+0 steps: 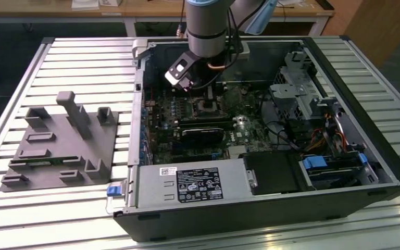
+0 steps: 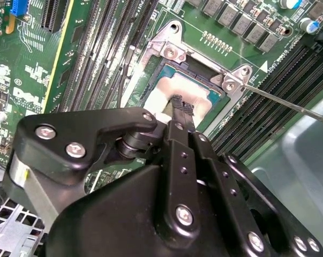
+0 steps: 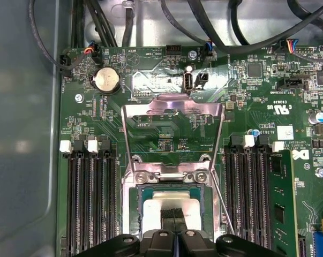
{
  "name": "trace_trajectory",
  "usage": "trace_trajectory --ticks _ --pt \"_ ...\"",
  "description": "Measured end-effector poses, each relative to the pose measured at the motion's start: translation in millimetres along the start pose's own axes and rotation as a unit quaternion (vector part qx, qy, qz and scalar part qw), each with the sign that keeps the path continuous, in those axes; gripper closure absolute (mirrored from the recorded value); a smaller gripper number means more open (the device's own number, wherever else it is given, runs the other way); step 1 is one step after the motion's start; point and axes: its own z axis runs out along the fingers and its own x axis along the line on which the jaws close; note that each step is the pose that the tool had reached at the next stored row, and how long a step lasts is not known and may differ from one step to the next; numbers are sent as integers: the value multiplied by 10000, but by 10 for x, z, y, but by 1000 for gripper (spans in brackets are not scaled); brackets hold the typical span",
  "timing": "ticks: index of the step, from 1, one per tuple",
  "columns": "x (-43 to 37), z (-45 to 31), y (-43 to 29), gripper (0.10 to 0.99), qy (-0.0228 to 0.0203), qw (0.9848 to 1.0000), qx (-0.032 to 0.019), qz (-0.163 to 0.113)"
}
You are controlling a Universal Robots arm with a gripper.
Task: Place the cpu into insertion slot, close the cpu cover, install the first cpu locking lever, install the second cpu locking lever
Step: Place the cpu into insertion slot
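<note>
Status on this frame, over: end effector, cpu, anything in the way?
End effector shut, tip on the cpu. Cpu lying in the insertion slot, cpu cover swung open. Locking lever beside the slot, not across it.

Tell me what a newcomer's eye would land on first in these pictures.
First comes the arm reaching down into the open computer case on the slatted table, in the exterior view. In the first wrist view, the shut gripper has its tip on the cpu, which lies in the insertion slot, and the cpu cover stands open. A grey fixture sits beside the case at the exterior view's left.
</note>
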Motion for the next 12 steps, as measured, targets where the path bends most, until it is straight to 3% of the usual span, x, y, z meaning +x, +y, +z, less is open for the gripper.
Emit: trace_trajectory --ticks 12 --pt "0 17 -1 980 0 10000 0 0"
